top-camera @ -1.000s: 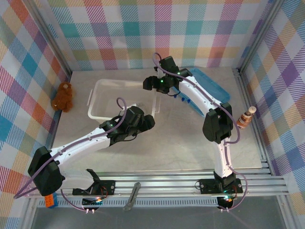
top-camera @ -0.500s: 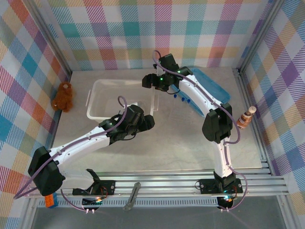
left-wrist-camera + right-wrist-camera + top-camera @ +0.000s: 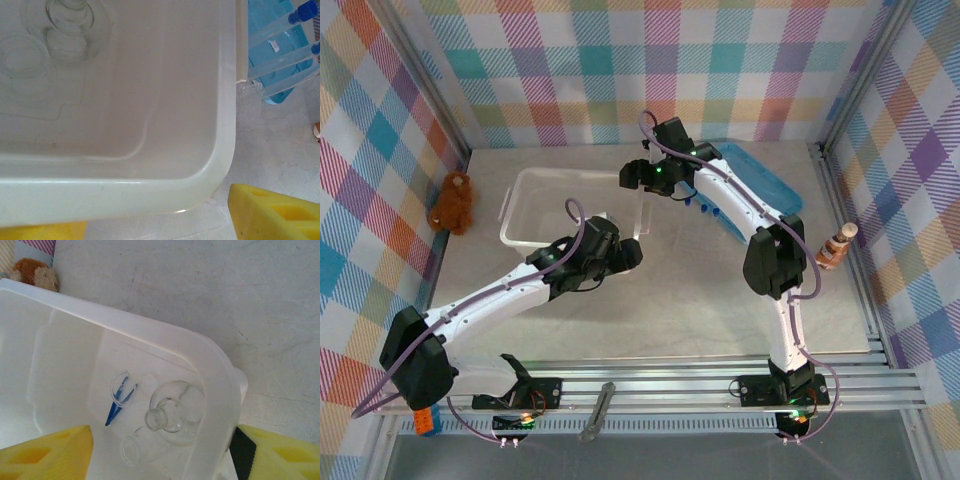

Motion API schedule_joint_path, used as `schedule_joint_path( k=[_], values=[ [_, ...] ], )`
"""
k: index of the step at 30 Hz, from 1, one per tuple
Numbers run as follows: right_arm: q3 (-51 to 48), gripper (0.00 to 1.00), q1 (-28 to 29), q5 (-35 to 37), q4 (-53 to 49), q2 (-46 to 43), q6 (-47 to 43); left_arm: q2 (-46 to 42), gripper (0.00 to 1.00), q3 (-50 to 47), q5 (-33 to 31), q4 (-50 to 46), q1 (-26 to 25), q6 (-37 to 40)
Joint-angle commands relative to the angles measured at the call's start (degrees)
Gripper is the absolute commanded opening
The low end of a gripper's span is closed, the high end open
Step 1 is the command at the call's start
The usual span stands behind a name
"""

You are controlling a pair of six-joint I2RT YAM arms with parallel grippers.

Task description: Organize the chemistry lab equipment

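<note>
Right gripper [image 3: 164, 442], left gripper [image 3: 145, 222]: jaws apart over bin [image 3: 150, 330] rim; inside, clear round flask [image 3: 176, 412], slim dark-blue tweezers [image 3: 117, 404].

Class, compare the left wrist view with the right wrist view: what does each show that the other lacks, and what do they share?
Left wrist has the blue-capped tubes standing beside a blue tray. Right wrist has the dark-blue tweezers inside the bin and the teddy bear beyond it. Both have the white bin, clear glassware inside it, and the grey table.
</note>
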Motion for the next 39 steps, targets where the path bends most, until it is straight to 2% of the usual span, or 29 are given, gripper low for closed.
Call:
schedule_joint_path(
  k=[1,4,11,18,25,28,32,39],
  values=[
    [-1.1,0.73,-0.1,-0.7,1.7,-0.5,-0.5,1.1,0.73,1.0,1.2,2.2,0.6,1.1],
    [-0.6,0.74,-0.2,1.8,0.1,-0.6,-1.3,2.5,0.73,1.2,2.2,3.0,0.8,1.1],
    [0.5,0.75,-0.7,12.5,-5.2,-3.2,-3.9,6.3,0.73,2.7,5.0,5.5,0.8,1.6],
    [-6.3,0.75,-1.0,15.3,-1.4,-11.3,-5.2,9.1,0.73,5.1,6.5,5.7,0.8,3.5],
    [-9.4,0.79,-1.3,19.8,-2.6,-18.7,-5.3,11.1,0.73,7.0,9.4,8.5,0.5,6.0],
    [-13.1,0.81,-3.5,20.5,-2.9,-21.4,-3.7,8.8,0.73,7.2,9.4,7.8,-0.6,7.2],
    [-21.6,0.81,-9.6,17.5,-0.7,-25.8,0.7,3.9,0.74,7.2,8.2,3.4,-2.1,8.4],
    [-38.3,0.81,-16.2,16.4,6.7,-35.2,9.0,-2.8,0.74,7.0,8.1,-1.6,-3.7,10.6]
  ],
)
